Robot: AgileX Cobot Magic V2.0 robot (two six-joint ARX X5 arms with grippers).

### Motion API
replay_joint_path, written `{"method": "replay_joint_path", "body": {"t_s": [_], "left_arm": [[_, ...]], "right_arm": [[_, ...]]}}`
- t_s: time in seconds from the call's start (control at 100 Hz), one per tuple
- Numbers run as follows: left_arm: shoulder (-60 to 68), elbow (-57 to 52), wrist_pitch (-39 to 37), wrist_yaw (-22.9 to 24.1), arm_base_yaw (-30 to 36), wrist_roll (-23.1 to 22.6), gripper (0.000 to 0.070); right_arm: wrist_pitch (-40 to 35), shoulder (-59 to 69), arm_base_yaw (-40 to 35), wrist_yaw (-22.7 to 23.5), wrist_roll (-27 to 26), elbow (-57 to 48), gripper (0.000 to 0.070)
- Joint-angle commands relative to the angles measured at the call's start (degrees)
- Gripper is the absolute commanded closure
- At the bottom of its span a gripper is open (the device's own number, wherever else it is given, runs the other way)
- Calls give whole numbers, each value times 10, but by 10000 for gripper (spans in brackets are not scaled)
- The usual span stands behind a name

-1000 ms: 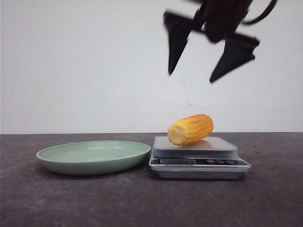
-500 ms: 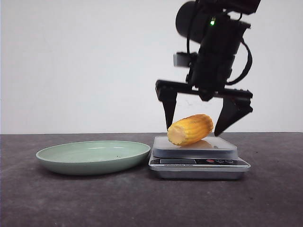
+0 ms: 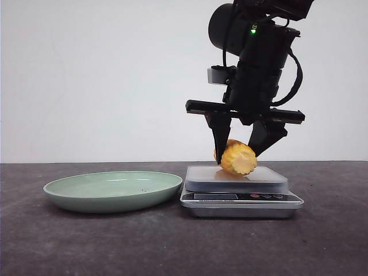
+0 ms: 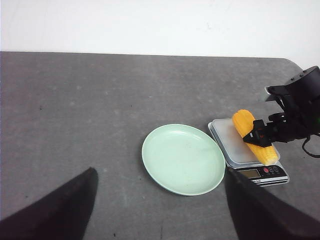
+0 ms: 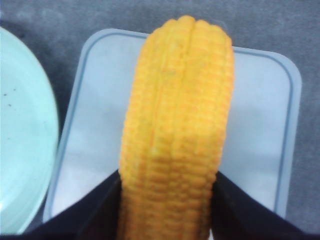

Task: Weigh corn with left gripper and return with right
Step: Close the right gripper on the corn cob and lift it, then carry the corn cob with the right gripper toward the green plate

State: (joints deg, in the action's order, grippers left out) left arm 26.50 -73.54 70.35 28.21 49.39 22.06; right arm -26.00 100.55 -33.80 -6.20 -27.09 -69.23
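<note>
The corn lies on the platform of the silver kitchen scale. My right gripper hangs at a slant over it, closing on the corn, with a finger pressed against each side. In the right wrist view the corn fills the gap of that gripper. The corn still rests on the scale platform. My left gripper is open and empty, high above the table. Its view shows the corn and the right gripper from afar.
A pale green plate stands just left of the scale, almost touching it; it also shows in the left wrist view and at the edge of the right wrist view. The dark table runs on around both.
My right gripper came down from above the scale and began closing on the corn. The corn turned on the platform, its end now facing the front camera.
</note>
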Motion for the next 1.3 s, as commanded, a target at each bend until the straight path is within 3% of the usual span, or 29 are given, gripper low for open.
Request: {"method": "replay_joint_path", "body": {"t_s": [0.0,0.1,0.47,0.67,0.79,0.95,1.15,1.29], "left_arm": [[3,-6,-5,3,5,0,228],[3,-6,-3,3,5,0,228],[3,-6,19,24,5,1,228],[3,-6,19,24,5,2,228],[3,-6,19,24,5,10,228],[3,-6,19,25,5,12,228],[3,-6,17,31,5,14,228],[3,-6,17,40,5,15,228]], "right_arm": [[5,4,-7,-3,-5,-11,601],[5,-11,-11,-2,10,-11,697],[19,-137,-79,7,72,-11,696],[109,-165,-128,92,92,-13,697],[143,-158,-142,91,94,-19,697],[170,-130,-149,85,70,-28,697],[193,-73,-151,17,14,-41,697],[224,-25,-152,7,-24,-44,697]]}}
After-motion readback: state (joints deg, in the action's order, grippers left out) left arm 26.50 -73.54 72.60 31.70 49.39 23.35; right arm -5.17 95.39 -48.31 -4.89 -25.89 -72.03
